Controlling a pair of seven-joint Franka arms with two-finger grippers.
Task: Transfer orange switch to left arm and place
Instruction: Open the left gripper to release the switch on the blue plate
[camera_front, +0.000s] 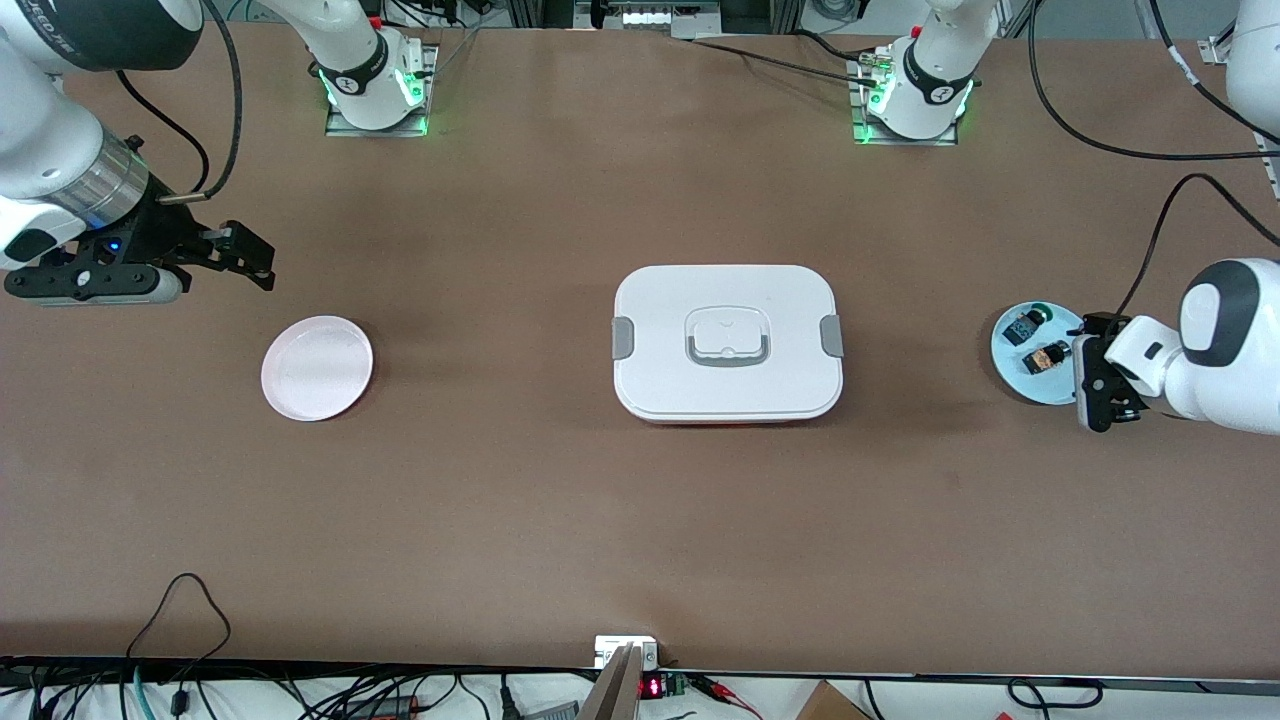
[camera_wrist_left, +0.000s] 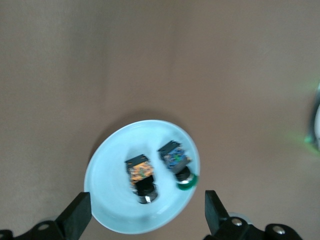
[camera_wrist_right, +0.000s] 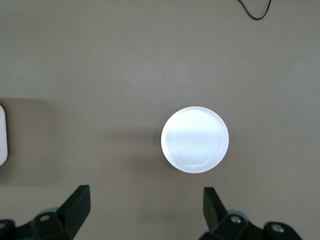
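Note:
The orange switch (camera_front: 1047, 357), a tiny black body with orange parts, lies on a light blue plate (camera_front: 1010, 365) at the left arm's end of the table. My left gripper (camera_front: 1096, 374) is open and empty, up over that plate's edge. In the left wrist view the switch (camera_wrist_left: 141, 175) lies on the plate (camera_wrist_left: 107, 175) just ahead of the open left gripper (camera_wrist_left: 146, 216). The white box (camera_front: 728, 340) stands at the table's middle. My right gripper (camera_front: 245, 258) is open and empty, up over bare table toward the right arm's end; the right wrist view (camera_wrist_right: 145, 206) shows it too.
A black-blue component with a green round end (camera_front: 1026, 326) (camera_wrist_left: 177, 161) lies on the blue plate beside the switch. An empty white plate (camera_front: 317, 367) (camera_wrist_right: 195, 140) sits toward the right arm's end. The box's edge (camera_wrist_right: 2, 135) shows in the right wrist view.

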